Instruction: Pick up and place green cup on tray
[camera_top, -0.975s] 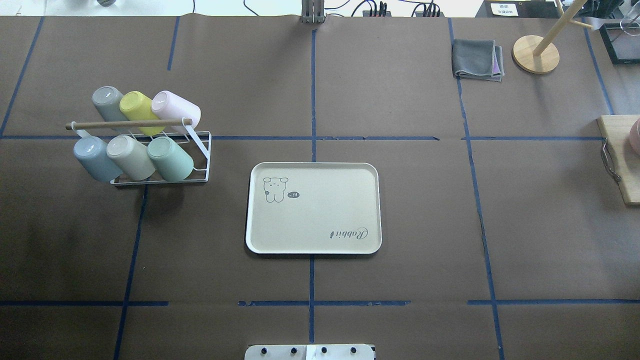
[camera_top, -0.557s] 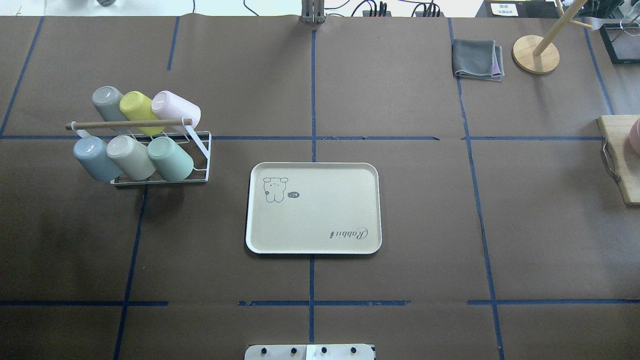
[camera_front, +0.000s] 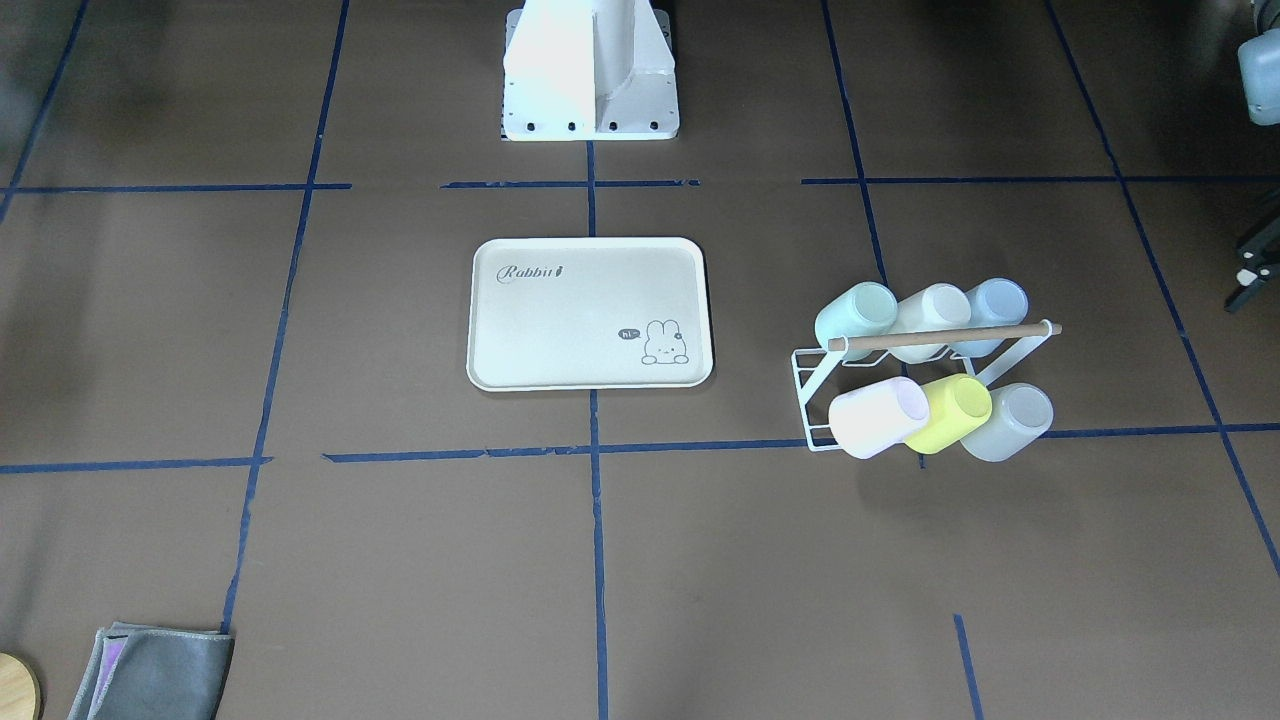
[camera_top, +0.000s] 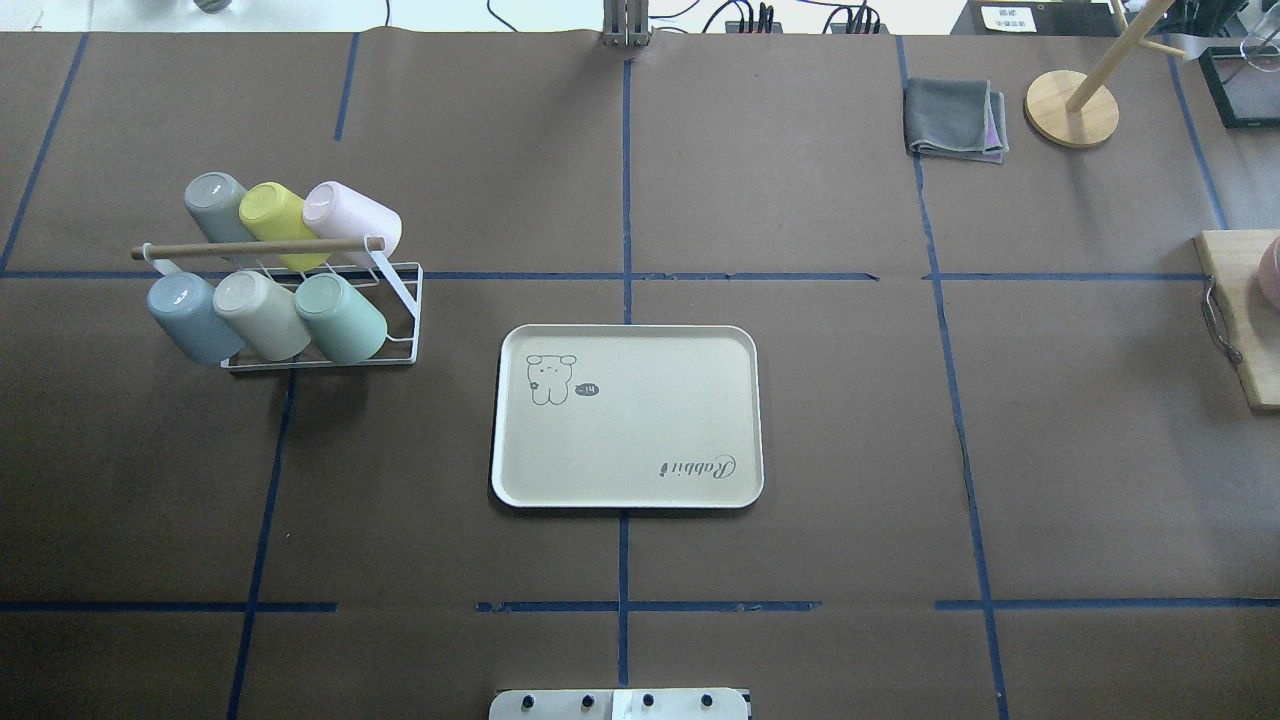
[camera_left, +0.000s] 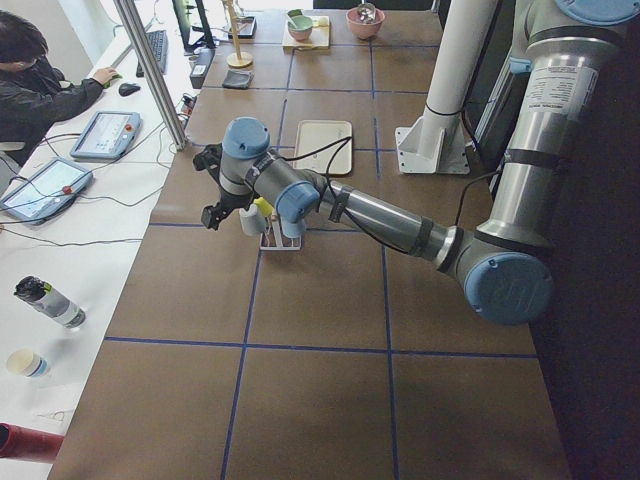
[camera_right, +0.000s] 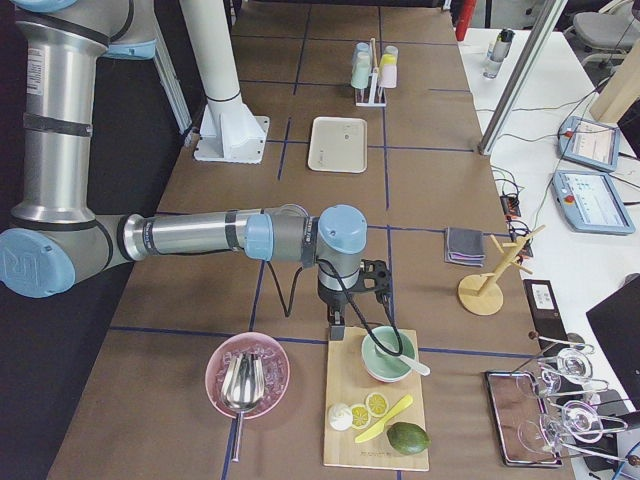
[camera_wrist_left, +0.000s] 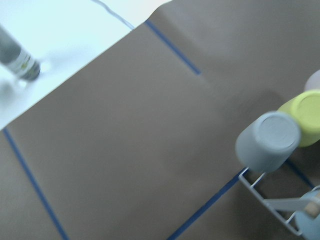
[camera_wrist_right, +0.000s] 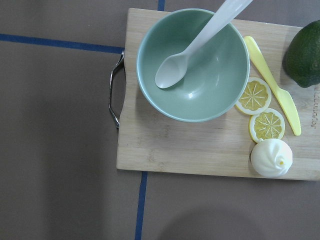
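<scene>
The green cup (camera_top: 341, 318) is a mint tumbler lying tilted at the right end of the near row of a white wire rack (camera_top: 400, 330); it also shows in the front-facing view (camera_front: 855, 312). The cream tray (camera_top: 627, 490) with the "Rabbit" script lies flat at the table's middle, with nothing on it. My left gripper (camera_left: 212, 188) hovers past the rack's outer end, apart from the cups; it is open. My right gripper (camera_right: 372, 282) hangs over the wooden board far from the tray; it is open.
The rack also holds pale blue, beige, grey, yellow-green (camera_top: 275, 218) and pink cups under a wooden bar. A grey cloth (camera_top: 953, 118) and a wooden stand (camera_top: 1071, 108) sit at the far right. The wooden board (camera_wrist_right: 200, 145) carries a green bowl, spoon and food.
</scene>
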